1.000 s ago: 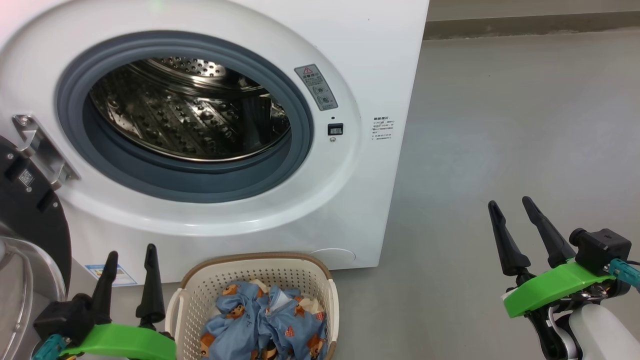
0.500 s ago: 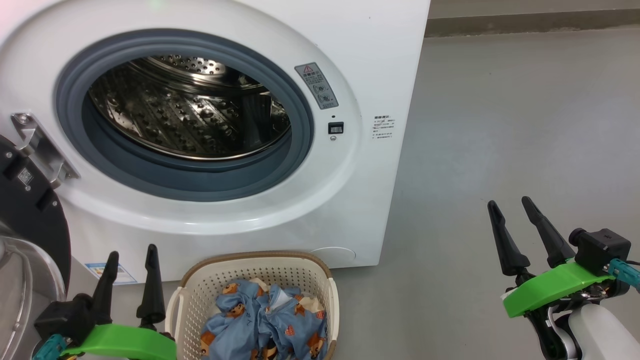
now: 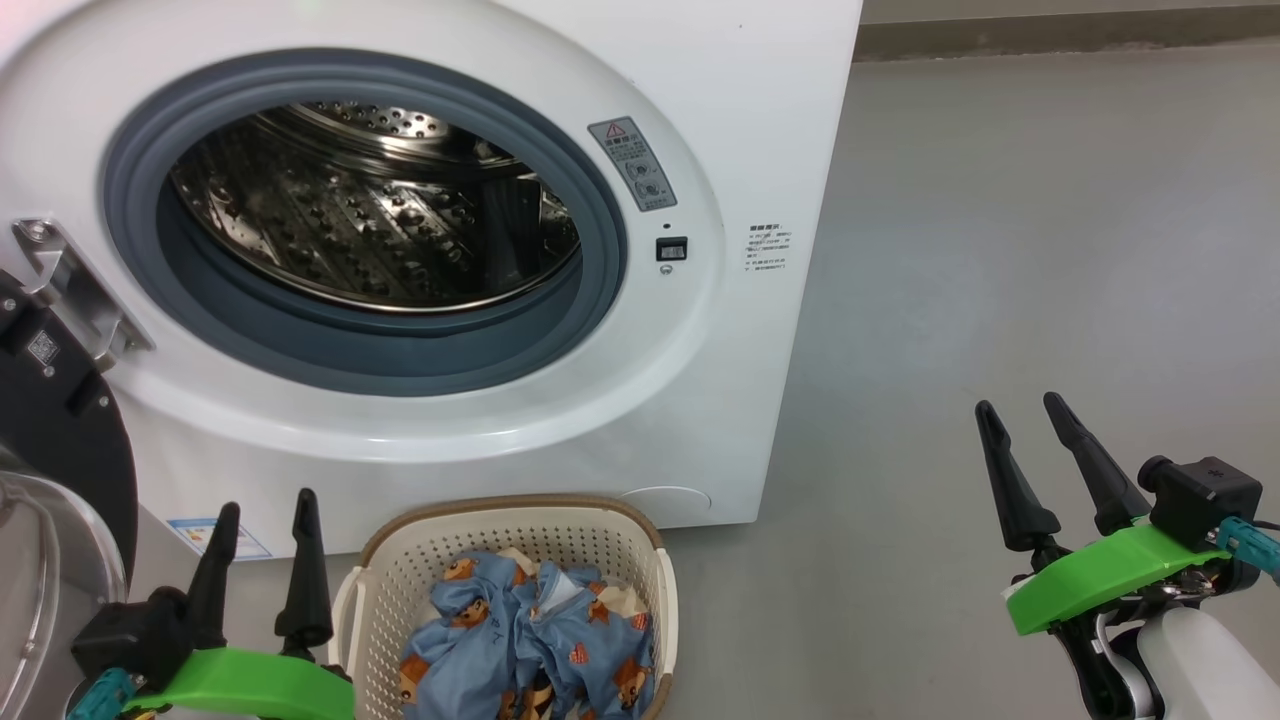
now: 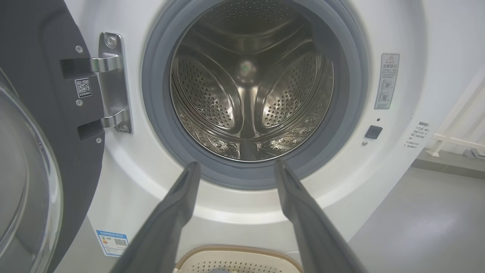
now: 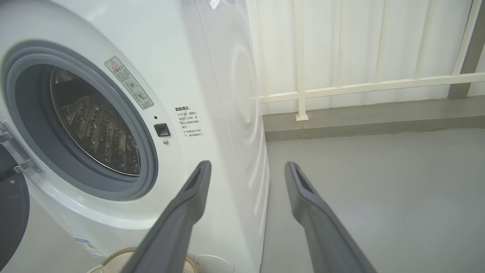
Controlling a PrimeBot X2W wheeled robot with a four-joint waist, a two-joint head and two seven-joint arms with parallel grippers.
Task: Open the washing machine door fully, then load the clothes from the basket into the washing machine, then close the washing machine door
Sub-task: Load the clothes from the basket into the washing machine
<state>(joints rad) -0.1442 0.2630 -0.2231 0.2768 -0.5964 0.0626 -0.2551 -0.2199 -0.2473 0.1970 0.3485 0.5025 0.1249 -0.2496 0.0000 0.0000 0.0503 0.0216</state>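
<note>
1. In front of the machine (image 3: 760, 120), the door (image 3: 60, 440) stood swung wide to the left, hinge exposed, and the steel drum (image 3: 370, 220) looked empty.
2. The clothes (image 3: 530, 640) lay bunched in the basket (image 3: 510, 505), which sat on the floor (image 3: 1000, 250) close against the machine's base, directly below the opening.
3. The left gripper (image 3: 266, 502) hovered just left of the basket, fingers spread wide with nothing between them. The right gripper (image 3: 1019, 403) hung well off to the right over bare floor, equally wide and empty.
4. The opening step appeared complete and loading had not begun. The next move would call for a gripper to drop into the basket, pinch a good fold of the soft fabric, lift it clear of the rim and carry it past the grey gasket (image 3: 600, 230) into the drum.
5. The floor was smooth, pale grey and slightly glossy. A cream railing (image 5: 360, 85) ran before a white backdrop beyond the machine's right side.
</note>
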